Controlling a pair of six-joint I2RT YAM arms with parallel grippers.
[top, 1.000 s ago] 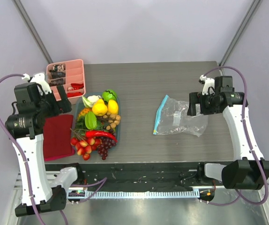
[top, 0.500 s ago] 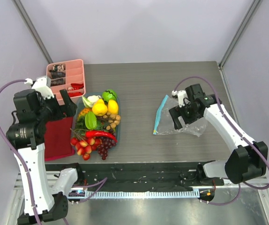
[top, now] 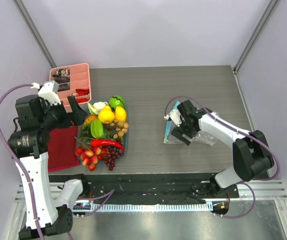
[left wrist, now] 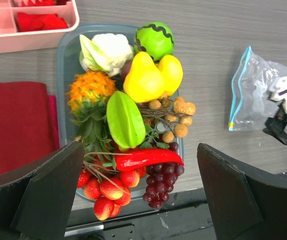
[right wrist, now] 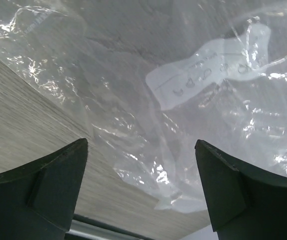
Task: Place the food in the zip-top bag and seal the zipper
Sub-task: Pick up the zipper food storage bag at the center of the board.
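Two right fingers [right wrist: 38,187] spread, zip-top bag [right wrist: 133,115] between them.

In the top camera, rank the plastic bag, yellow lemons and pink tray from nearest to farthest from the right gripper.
1. plastic bag, directly beneath the right gripper.
2. yellow lemons, farther left.
3. pink tray, far back left.

A grey wood-grain desk [top: 148,85] stands inside an enclosure of plain pale lilac walls [top: 143,30]. Slanted grey metal struts [top: 33,31] run up the two back corners. A black rail [top: 148,185] and a brushed metal plate [top: 158,225] edge the near side, under soft, even light.
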